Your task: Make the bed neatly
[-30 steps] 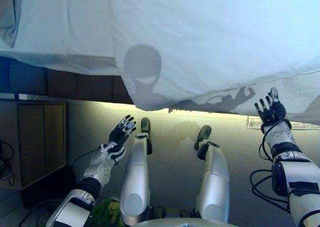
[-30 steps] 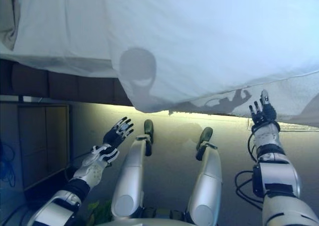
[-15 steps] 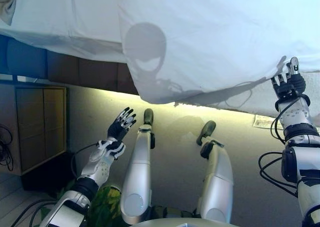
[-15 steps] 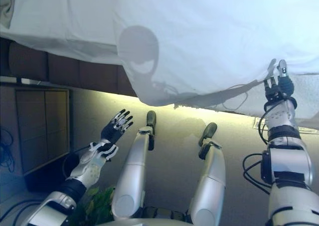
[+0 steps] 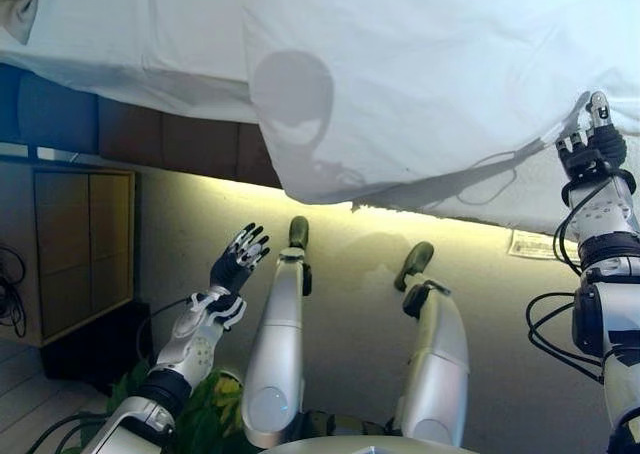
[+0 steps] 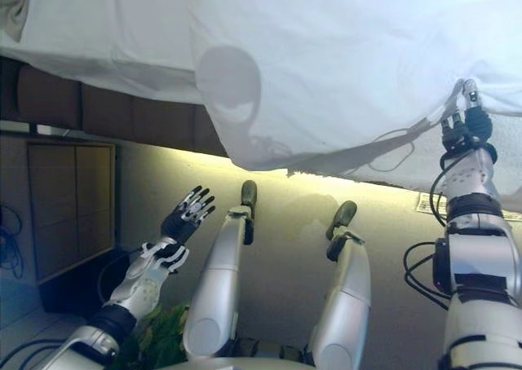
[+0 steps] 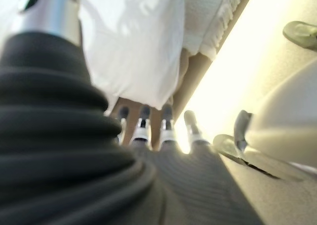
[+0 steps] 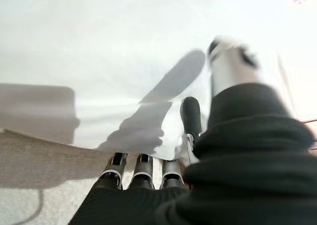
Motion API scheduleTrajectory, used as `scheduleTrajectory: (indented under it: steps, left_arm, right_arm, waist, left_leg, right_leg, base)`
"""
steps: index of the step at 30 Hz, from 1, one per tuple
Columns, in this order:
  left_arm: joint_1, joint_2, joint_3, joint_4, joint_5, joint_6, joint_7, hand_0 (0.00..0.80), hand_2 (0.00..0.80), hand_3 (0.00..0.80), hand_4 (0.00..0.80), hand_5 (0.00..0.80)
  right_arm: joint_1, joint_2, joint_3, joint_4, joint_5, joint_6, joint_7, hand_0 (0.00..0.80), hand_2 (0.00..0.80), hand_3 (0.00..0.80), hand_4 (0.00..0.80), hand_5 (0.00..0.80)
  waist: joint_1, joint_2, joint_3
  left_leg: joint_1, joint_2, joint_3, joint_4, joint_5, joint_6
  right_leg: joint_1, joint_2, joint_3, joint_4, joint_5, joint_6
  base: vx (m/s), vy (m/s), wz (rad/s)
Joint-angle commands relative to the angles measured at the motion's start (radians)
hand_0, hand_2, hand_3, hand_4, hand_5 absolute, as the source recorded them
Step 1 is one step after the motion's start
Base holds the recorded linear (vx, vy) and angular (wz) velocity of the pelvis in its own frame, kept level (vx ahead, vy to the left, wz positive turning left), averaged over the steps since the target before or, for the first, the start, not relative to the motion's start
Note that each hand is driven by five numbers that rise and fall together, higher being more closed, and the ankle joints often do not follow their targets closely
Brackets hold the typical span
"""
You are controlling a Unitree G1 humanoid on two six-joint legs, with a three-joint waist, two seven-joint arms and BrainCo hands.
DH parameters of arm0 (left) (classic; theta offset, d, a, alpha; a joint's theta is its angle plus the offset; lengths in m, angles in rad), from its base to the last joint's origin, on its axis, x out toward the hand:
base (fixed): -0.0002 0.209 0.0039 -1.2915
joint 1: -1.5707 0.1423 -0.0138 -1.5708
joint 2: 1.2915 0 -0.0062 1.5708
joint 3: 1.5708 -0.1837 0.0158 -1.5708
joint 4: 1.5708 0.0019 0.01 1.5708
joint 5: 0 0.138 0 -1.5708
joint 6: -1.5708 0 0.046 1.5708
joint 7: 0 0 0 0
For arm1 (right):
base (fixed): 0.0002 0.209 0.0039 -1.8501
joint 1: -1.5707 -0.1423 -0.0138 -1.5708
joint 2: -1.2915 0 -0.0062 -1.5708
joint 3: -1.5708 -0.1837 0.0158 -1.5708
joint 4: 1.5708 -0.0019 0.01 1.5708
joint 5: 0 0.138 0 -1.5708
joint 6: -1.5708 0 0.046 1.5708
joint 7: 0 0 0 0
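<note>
the right hand (image 5: 592, 156) reaches up to the hanging edge of the white sheet (image 5: 430, 64), its fingers (image 8: 141, 168) bent, one apart from the other three, with their tips against the cloth just at the hem; the thumb (image 8: 190, 117) stands apart beside them, and whether it pinches the cloth i cannot tell. the left hand (image 5: 236, 264) is held low and well apart from the sheet, palm up, fingers (image 7: 166, 128) straight and slightly fanned, holding nothing.

one sheet covers the bed and droops over its near side. its lower edge sags lowest in a rounded fold near the middle, then runs up toward the right hand. behind that edge a second, rougher white layer, the cover (image 5: 560, 209), hangs a little lower on the right. on the left the sheet ends higher, leaving the dark bed base (image 5: 150, 139) bare beneath it.

between the base and the robot lies a strip of open floor (image 5: 350, 264), lit along the bed. one wooden cabinet (image 5: 85, 244) stands at the left, near the left arm. one paper (image 5: 535, 244) lies on the floor under the right hand.
</note>
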Motion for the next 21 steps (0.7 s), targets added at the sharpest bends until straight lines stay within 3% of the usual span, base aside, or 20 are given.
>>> scheduleTrajectory:
  steps: [1, 12, 21]
  left_arm:
    - [0.067, 0.039, 0.035, -0.073, -0.019, -0.018, -0.027, 0.0, 0.0, 0.0, 0.0, 0.0]
    - [0.086, 0.049, 0.053, -0.047, 0.0, -0.006, -0.051, 0.0, 0.0, 0.0, 0.0, 0.0]
    - [0.088, 0.043, 0.079, 0.013, 0.045, 0.001, -0.063, 0.0, 0.0, 0.0, 0.0, 0.0]
  right_arm:
    - [-0.046, -0.081, 0.034, -0.102, -0.018, -0.057, 0.043, 0.8, 0.8, 0.8, 0.8, 0.8]
    - [0.023, -0.068, -0.018, -0.099, -0.028, -0.021, 0.059, 0.8, 0.8, 0.8, 0.8, 0.8]
    - [0.081, -0.041, -0.026, -0.103, -0.076, 0.028, 0.117, 0.8, 0.8, 0.8, 0.8, 0.8]
  waist:
    - [0.008, 0.008, 0.007]
    - [0.004, -0.017, 0.007]
    - [0.002, -0.042, -0.017]
  left_leg:
    - [0.07, -0.001, -0.028, -0.119, 0.078, 0.035]
    - [0.199, 0.026, -0.004, -0.148, 0.068, 0.023]
    - [0.396, 0.048, 0.039, -0.278, 0.102, 0.003]
  right_leg:
    - [0.059, -0.003, -0.011, 0.023, 0.024, 0.01]
    - [0.198, -0.001, -0.033, -0.024, 0.02, 0.015]
    - [0.397, 0.003, -0.051, -0.176, 0.051, 0.036]
  base:
    - [0.0, 0.0, 0.0]
    - [0.0, 0.0, 0.0]
    - [0.029, 0.034, -0.03]
